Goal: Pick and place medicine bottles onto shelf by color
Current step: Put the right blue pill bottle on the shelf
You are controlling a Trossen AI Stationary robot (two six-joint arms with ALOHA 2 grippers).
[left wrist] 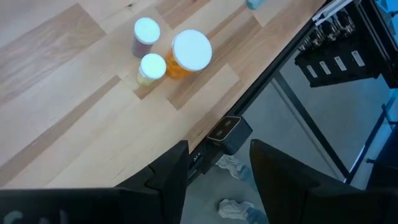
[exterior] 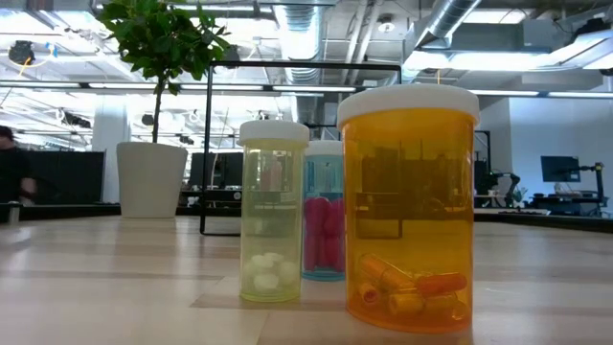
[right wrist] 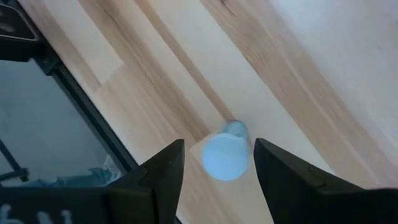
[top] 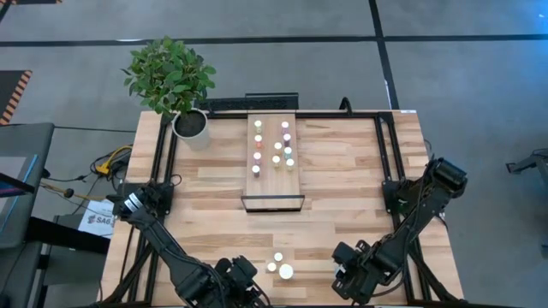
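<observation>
The shelf point(top: 274, 167), a light plank with a dark frame at its near end, lies at the table's middle with several small white-capped bottles point(top: 276, 145) standing on it. Three more stand near the table's front edge: a big orange one point(left wrist: 189, 53), a yellow one point(left wrist: 152, 67) and a third point(left wrist: 147, 34). My left gripper point(left wrist: 219, 168) hangs open over the front edge, left of them, with nothing between its fingers. My right gripper point(right wrist: 219, 168) is open and points down over a teal bottle point(right wrist: 225, 155) standing on the table; its fingers stand on either side of the white cap without touching.
A white plant pot point(top: 190, 124) with a leafy plant stands at the table's far left corner. Dark frame rails point(top: 384, 145) run along the table's left and right sides. A small black camera unit point(left wrist: 229, 130) is fixed at the front edge.
</observation>
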